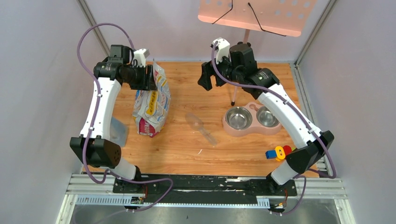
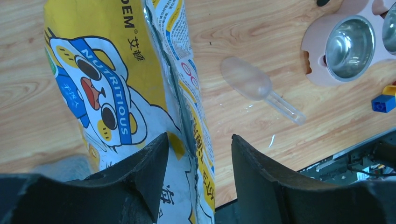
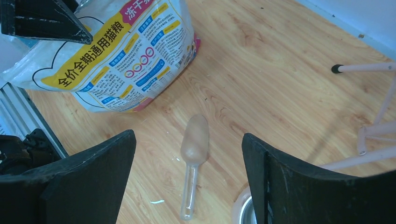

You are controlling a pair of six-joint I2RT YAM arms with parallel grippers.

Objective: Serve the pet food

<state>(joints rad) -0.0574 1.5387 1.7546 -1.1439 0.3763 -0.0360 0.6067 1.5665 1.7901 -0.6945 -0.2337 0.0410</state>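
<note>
Wooden table (image 1: 196, 93) — left claw (image 2: 200, 140) straddles bag (image 2: 107, 93) top, unclosed; right claw (image 3: 187, 136) wide apart.

pet food, hidden from every view, no pellets showing

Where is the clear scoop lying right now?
Top view: the scoop lies on the table near the middle, between the bag on the left and the pink feeder on the right, touching neither.

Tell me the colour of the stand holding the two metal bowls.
Pale pink stand, clearest in top view.
</note>
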